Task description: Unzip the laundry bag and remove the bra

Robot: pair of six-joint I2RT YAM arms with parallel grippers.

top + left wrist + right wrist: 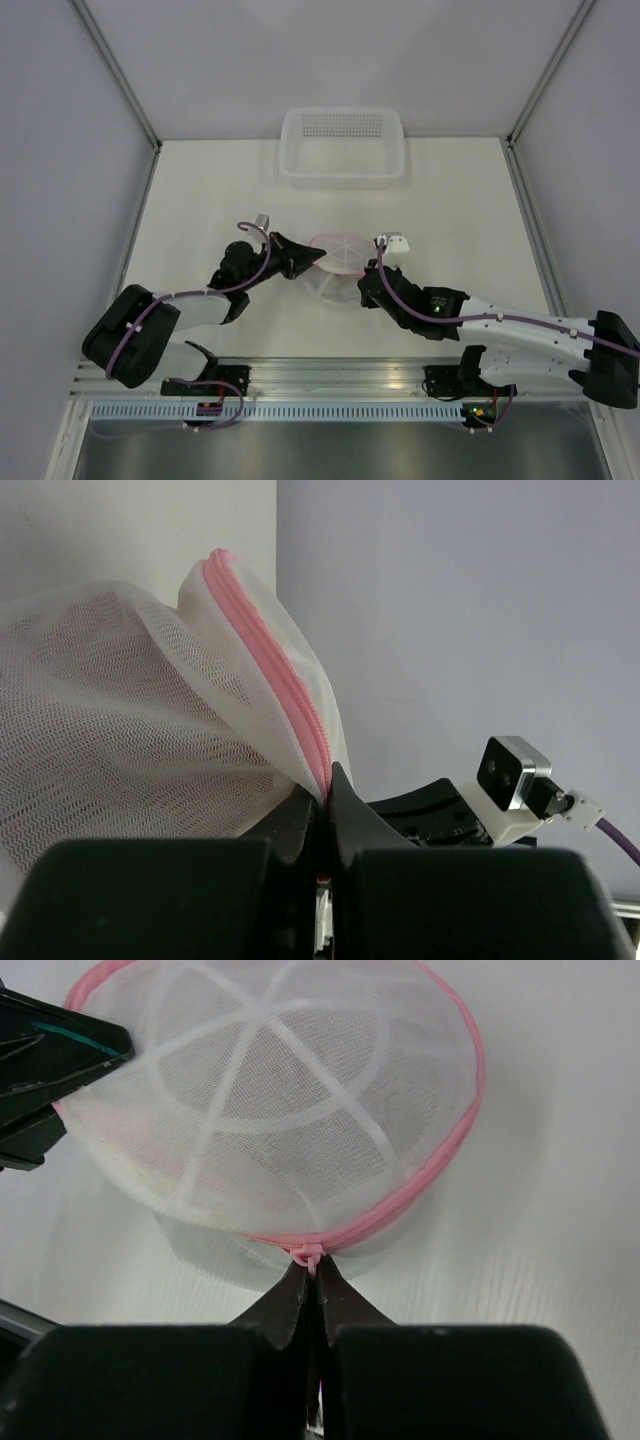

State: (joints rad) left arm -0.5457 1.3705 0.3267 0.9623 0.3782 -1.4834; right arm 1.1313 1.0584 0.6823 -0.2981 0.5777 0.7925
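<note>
The laundry bag (338,262), a small dome of white mesh with pink zipper trim, lies on the table between my two arms. My left gripper (318,256) is shut on the bag's left edge. In the left wrist view its jaws (328,780) pinch the pink zipper seam (285,695). My right gripper (366,273) is at the bag's near right side. In the right wrist view it (318,1272) is shut on the pink zipper pull (312,1256). The zipper (440,1160) looks closed along the rim. The bra is hidden.
A clear plastic basket (342,147) stands at the back of the table, well behind the bag. Grey walls enclose the table on three sides. My left gripper's fingers (50,1060) show at the left of the right wrist view.
</note>
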